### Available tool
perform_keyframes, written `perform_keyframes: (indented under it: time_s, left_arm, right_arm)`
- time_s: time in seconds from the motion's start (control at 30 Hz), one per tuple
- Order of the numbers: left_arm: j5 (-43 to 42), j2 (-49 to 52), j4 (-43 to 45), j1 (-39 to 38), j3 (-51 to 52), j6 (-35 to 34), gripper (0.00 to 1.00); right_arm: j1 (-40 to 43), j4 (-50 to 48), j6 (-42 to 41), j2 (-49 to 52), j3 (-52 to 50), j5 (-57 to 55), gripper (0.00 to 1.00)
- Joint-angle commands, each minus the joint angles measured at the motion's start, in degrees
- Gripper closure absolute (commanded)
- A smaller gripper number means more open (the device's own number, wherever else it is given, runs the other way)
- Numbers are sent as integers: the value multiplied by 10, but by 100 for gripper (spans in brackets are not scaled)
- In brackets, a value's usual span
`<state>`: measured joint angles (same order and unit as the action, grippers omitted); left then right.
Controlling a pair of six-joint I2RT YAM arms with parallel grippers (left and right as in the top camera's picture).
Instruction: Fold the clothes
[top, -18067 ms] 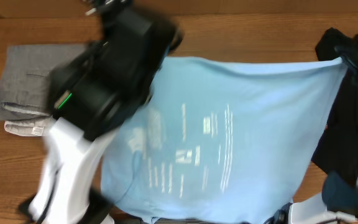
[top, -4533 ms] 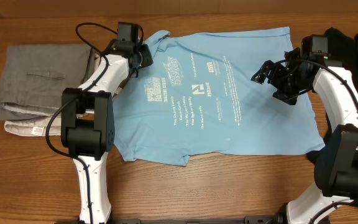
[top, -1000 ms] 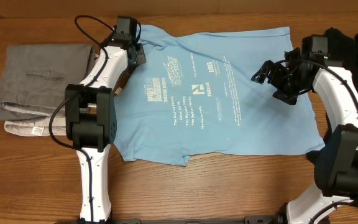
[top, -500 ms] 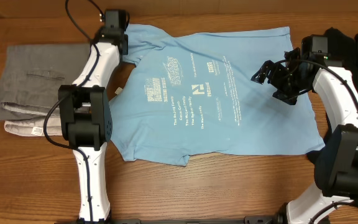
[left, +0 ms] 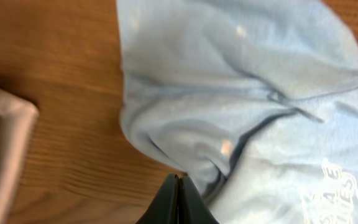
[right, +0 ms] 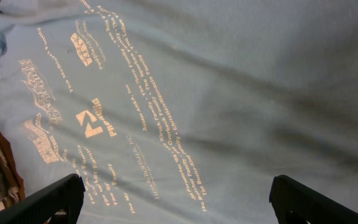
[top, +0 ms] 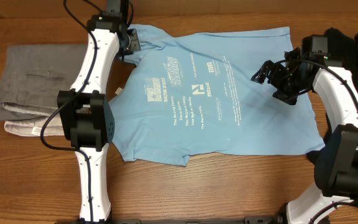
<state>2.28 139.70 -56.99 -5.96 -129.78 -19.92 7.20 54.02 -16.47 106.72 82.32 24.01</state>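
no t-shirt cloth is between my left jaws, which are shut on nothing above its sleeve (left: 185, 134) at the far left corner. my right jaws are hanging spread wide over its right half. the light blue t-shirt is lying flat, white print up, across the middle of the wooden surface (top: 216, 193). a folded grey garment (top: 39, 81) is lying to its left, beside my left arm.
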Motion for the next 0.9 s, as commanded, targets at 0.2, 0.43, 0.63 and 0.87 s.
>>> perform_keyframes:
  time_s: [0.2,0.43,0.63,0.87]
  left_arm:
    - [-14,26,34,4,62,-43,96]
    - [-2,26,99,6,88,-48,96]
    - [13,26,100,14,89,-45,96]
    - [13,28,92,24,92,-43,96]
  right_arm:
    - [2,-3,0,0,10,5,0]
    - [2,-3,0,0,10,5,0]
    - [2,-3,0,0,10,5,0]
    - [2,-3,0,0,10,5,0]
